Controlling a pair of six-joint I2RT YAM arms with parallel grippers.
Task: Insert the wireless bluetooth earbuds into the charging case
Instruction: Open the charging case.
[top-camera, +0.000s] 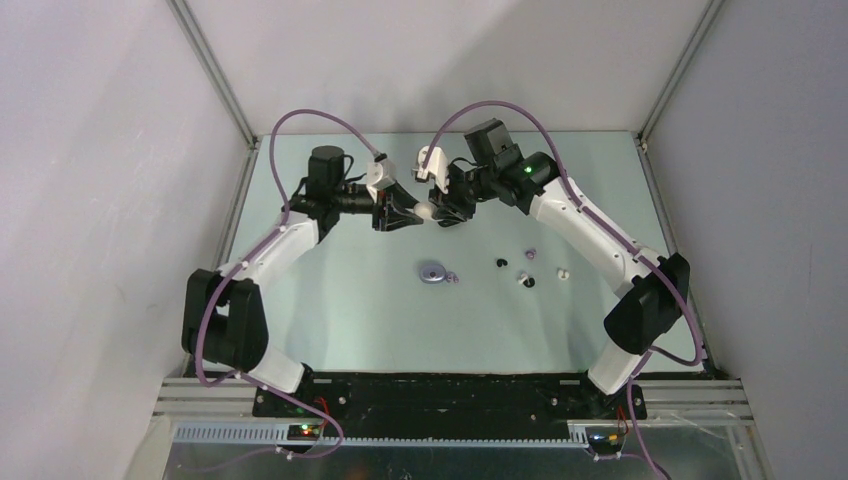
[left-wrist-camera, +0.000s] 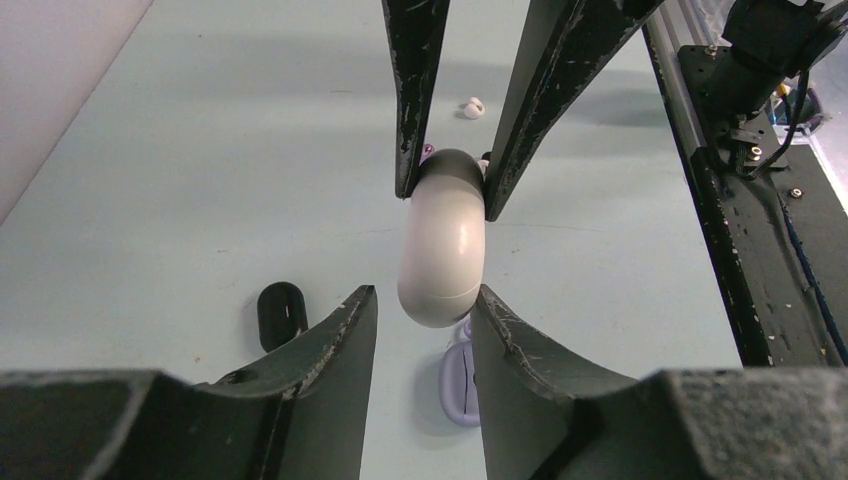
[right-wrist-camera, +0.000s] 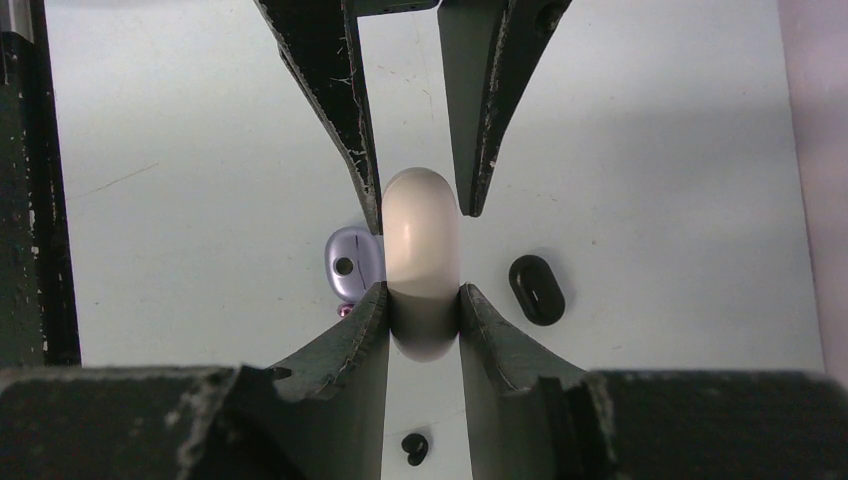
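Observation:
A white oval charging case (top-camera: 427, 211) is held in the air between my two grippers. My right gripper (right-wrist-camera: 424, 300) is shut on one end of the case (right-wrist-camera: 421, 240). My left gripper (left-wrist-camera: 422, 295) stands open around the other end (left-wrist-camera: 441, 245), one finger touching it and a small gap at the other. Loose earbuds lie on the table to the right: a black one (top-camera: 501, 262), a lavender one (top-camera: 530, 253) and a black one (right-wrist-camera: 413, 447) below the right jaws. Another lavender bud (top-camera: 452, 278) lies against the lavender case.
A closed lavender case (top-camera: 433, 272) lies on the table below the grippers, also in the left wrist view (left-wrist-camera: 458, 385). A black case (right-wrist-camera: 537, 289) lies near it. A white bud (top-camera: 563, 273) and a black-and-white one (top-camera: 524, 280) lie to the right.

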